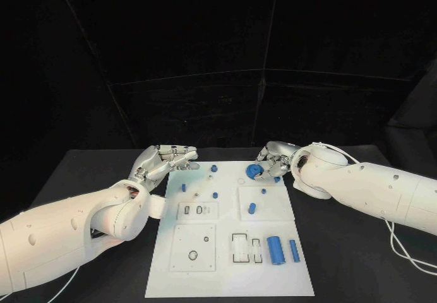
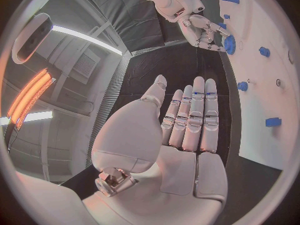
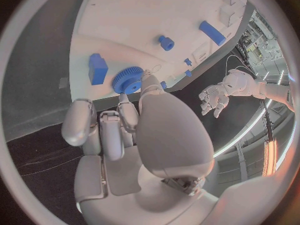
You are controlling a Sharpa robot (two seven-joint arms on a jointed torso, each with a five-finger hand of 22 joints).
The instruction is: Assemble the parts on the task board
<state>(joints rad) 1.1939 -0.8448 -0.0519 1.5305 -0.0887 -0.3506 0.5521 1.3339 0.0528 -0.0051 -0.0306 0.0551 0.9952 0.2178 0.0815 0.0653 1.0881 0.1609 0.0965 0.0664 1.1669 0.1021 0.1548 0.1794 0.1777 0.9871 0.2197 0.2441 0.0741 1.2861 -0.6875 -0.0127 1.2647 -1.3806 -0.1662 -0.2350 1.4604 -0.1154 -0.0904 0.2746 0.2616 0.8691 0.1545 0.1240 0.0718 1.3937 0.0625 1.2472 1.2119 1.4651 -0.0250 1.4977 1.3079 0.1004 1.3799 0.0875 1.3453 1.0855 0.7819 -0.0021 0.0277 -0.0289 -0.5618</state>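
Head view: the white task board [image 1: 232, 278] lies in the middle of the black tabletop [image 1: 91, 170]. At the board's far edge, the right robot hand [image 1: 276, 161] grips a blue gear [image 1: 254, 170] in its fingertips, just over the board's surface. The left robot hand [image 1: 164, 161] hangs beside the board's far left corner, fingers apart and holding nothing. A large blue cylinder [image 1: 275, 250] and a slimmer blue bar [image 1: 294, 250] lie side by side near the board's near right corner; small blue pegs are scattered over the far half.

Left wrist view: the left robot hand [image 2: 181, 122] shows a flat palm and straight, released fingers above the dark tabletop beside the board's edge. Across the board, the right robot hand [image 2: 203, 27] pinches the gear [image 2: 230, 44].

Right wrist view: the fingertips of the right robot hand [image 3: 119, 120] close on the toothed rim of the gear [image 3: 128, 80], with a blue rectangular block [image 3: 97, 68] just beside it on the board.

The risk, as I judge it: the hold is only at the rim, so the gear could tilt or slip as it is lowered. If its bore misses its seat, it may jam crooked or knock the neighbouring block.
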